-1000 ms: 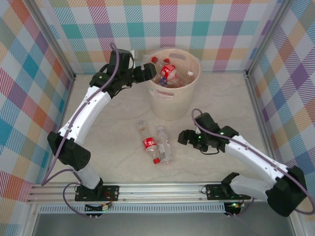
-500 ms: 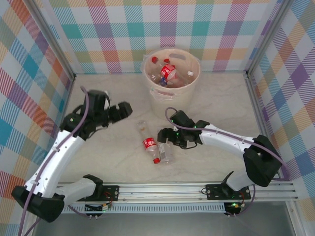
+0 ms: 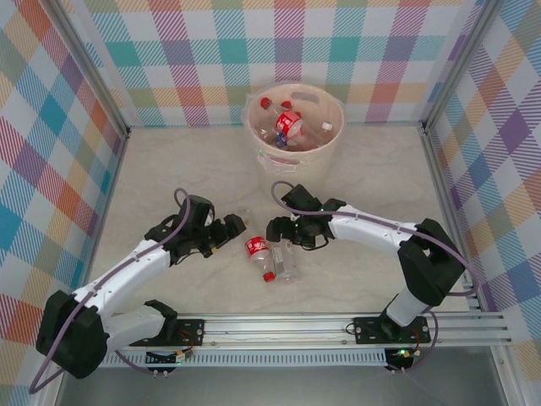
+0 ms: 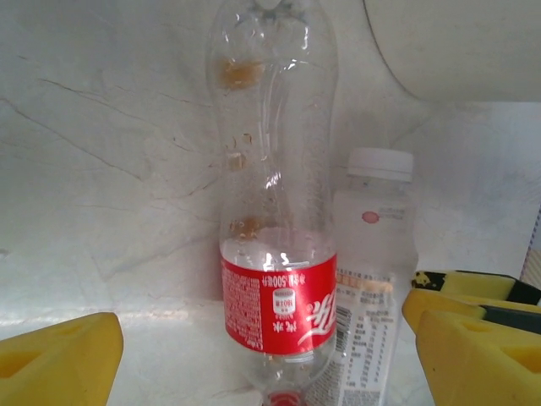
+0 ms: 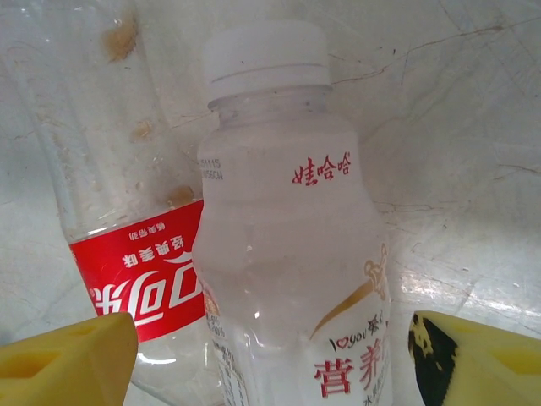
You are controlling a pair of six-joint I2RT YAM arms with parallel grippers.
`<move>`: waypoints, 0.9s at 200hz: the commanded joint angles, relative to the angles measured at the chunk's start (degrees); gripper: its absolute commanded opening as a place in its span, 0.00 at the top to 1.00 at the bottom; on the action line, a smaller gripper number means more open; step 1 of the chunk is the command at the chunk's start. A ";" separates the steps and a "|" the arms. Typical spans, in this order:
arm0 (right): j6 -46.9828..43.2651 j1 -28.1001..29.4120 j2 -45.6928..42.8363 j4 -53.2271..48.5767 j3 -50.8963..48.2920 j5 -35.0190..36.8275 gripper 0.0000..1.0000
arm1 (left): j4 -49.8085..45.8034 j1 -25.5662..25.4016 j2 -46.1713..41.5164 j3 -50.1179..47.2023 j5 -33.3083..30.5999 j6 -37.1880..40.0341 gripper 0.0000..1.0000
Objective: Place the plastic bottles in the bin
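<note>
left jaws — apart, flanking red-labelled bottle [image 4: 277,304] | right jaws — apart, flanking white-capped bottle [image 5: 287,254]

Red-labelled clear bottle [image 4: 276,254] centred between wide-apart yellow fingertips [image 4: 59,359], white-capped bottle [image 4: 374,254] just beside it; bin [image 4: 456,42] behind

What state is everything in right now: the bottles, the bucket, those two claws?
Red-labelled bottle: lying on the table, capped, not gripped.
White-capped bottle: lying beside it, capped, not gripped.
Bin: upright, holding several binned bottles.
Left gripper: open.
Right gripper: open.
</note>
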 commanded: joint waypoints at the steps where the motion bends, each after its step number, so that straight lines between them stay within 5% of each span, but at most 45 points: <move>1: -0.35 0.33 2.97 -0.76 1.64 -1.36 0.17 | 11.43 -0.61 1.70 -3.16 0.76 -0.59 0.10; 69: 3.88 0.79 7.80 -1.23 2.22 0.80 0.22 | 19.48 1.48 13.06 -2.45 6.04 0.99 0.14; 125: 0.92 0.09 7.62 -8.65 5.38 1.59 0.33 | 21.37 1.49 14.52 -1.31 2.31 0.02 0.14; 180: -1.06 -3.95 -2.41 -14.88 1.21 4.56 0.39 | 6.09 1.91 11.48 12.47 -0.52 9.26 0.12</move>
